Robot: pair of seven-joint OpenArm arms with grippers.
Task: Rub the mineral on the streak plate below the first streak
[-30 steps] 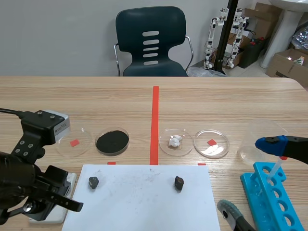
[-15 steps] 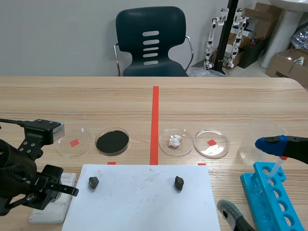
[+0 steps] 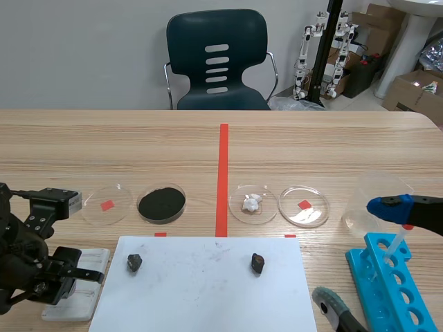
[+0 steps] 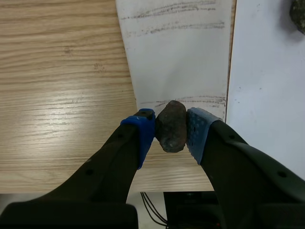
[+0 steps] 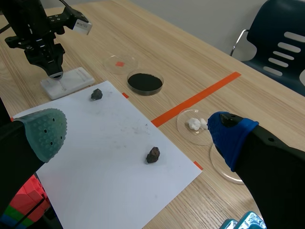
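In the left wrist view my left gripper [image 4: 171,136] is shut on a dark brown mineral [image 4: 171,123]. The mineral rests against the white streak plate [image 4: 181,62] at its near end, on a faint grey streak [image 4: 190,100]. Two more streaks [image 4: 174,19] cross the plate's far end. The scene view shows the left gripper [image 3: 57,282] low over the streak plate [image 3: 86,294] at the table's front left. My right gripper [image 5: 138,136] is open and holds nothing, at the right side by the rack.
A white paper sheet [image 3: 208,290] beside the plate carries two dark rocks [image 3: 134,261] [image 3: 257,262]. Behind it stand several petri dishes, one with black powder [image 3: 161,203], one with white lumps [image 3: 252,203]. A blue tube rack [image 3: 387,294] and a clear beaker [image 3: 370,200] stand at the right.
My left arm has sunk and drawn toward the table's front left corner, bringing its gripper down over the streak plate. The right arm has kept still.
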